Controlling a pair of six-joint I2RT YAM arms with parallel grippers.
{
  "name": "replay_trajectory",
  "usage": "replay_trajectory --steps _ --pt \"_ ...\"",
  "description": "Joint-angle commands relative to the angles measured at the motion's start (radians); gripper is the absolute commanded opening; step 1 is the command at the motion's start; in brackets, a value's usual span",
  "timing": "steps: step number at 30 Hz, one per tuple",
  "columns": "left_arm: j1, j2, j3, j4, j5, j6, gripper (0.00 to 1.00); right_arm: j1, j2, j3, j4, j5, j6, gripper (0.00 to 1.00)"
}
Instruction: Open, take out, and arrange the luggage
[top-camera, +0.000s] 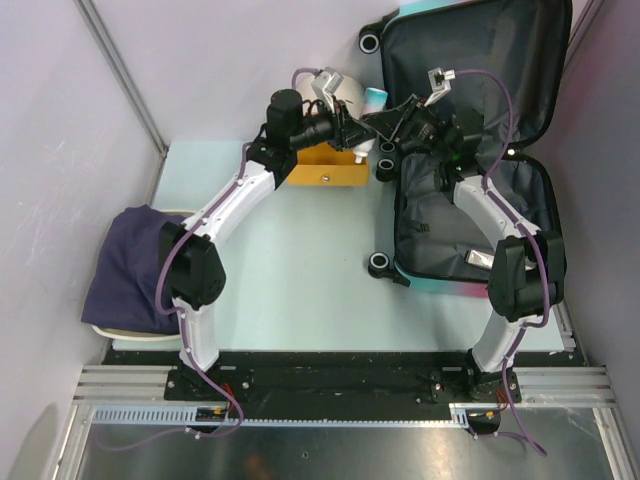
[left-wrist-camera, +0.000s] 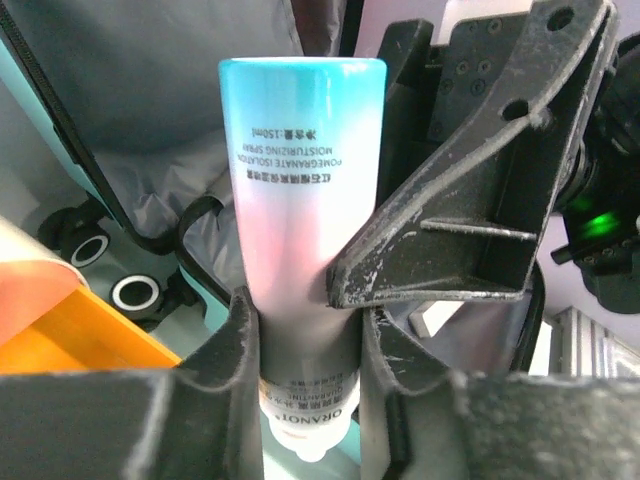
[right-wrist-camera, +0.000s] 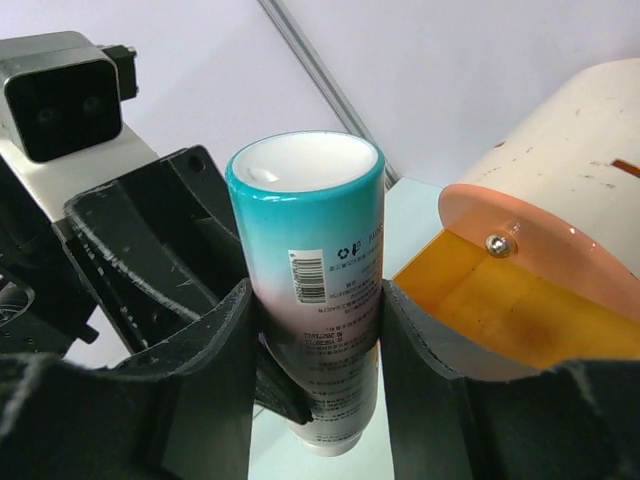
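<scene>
The luggage (top-camera: 470, 60) lies open at the back right, its lid propped up and its dark grey lining (top-camera: 440, 230) showing. Left of it, a teal-to-pink spray bottle (top-camera: 375, 98) is held above the table by both grippers at once. My left gripper (left-wrist-camera: 305, 320) is shut on the bottle (left-wrist-camera: 300, 200) near its cap end. My right gripper (right-wrist-camera: 315, 300) is shut on the same bottle (right-wrist-camera: 315, 250) around its middle. Each wrist view shows the other gripper's fingers (left-wrist-camera: 480, 230) pressed against the bottle.
A cream cylindrical box (top-camera: 340, 95) stands just behind the grippers with an orange drawer (top-camera: 325, 170) pulled out. A dark blue cloth (top-camera: 135, 265) lies over a white tray at the left edge. The suitcase wheels (top-camera: 380, 263) stick out toward the table's middle.
</scene>
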Motion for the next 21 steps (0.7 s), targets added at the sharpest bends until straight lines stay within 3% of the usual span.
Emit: replay_trajectory --steps 1,3,4,7,11,12,15,21 --pt "0.016 -0.014 0.003 0.036 -0.028 0.021 0.08 -0.003 -0.056 0.014 0.071 -0.015 0.013 0.16" --pt "0.030 -0.023 -0.012 0.025 -0.044 0.070 0.00 -0.018 -0.059 0.017 0.044 -0.012 -0.007 0.42" --pt "0.050 -0.034 -0.018 0.021 -0.060 0.092 0.00 -0.028 -0.067 0.018 0.027 -0.007 -0.015 0.64" --pt "0.093 -0.043 -0.021 -0.066 -0.096 0.219 0.00 -0.078 -0.084 0.020 -0.028 0.005 -0.050 0.97" --pt "0.111 -0.049 -0.015 -0.177 -0.172 0.545 0.00 -0.159 -0.099 0.018 -0.145 0.019 -0.124 0.99" --pt "0.111 -0.051 -0.035 -0.185 -0.182 0.701 0.00 -0.170 -0.104 0.017 -0.163 0.020 -0.139 0.99" --pt "0.107 -0.040 -0.040 -0.208 -0.239 0.979 0.00 -0.203 -0.107 0.011 -0.200 0.011 -0.171 0.99" --pt "0.067 0.000 -0.040 -0.240 -0.310 1.357 0.02 -0.213 -0.104 0.008 -0.228 0.003 -0.210 0.99"
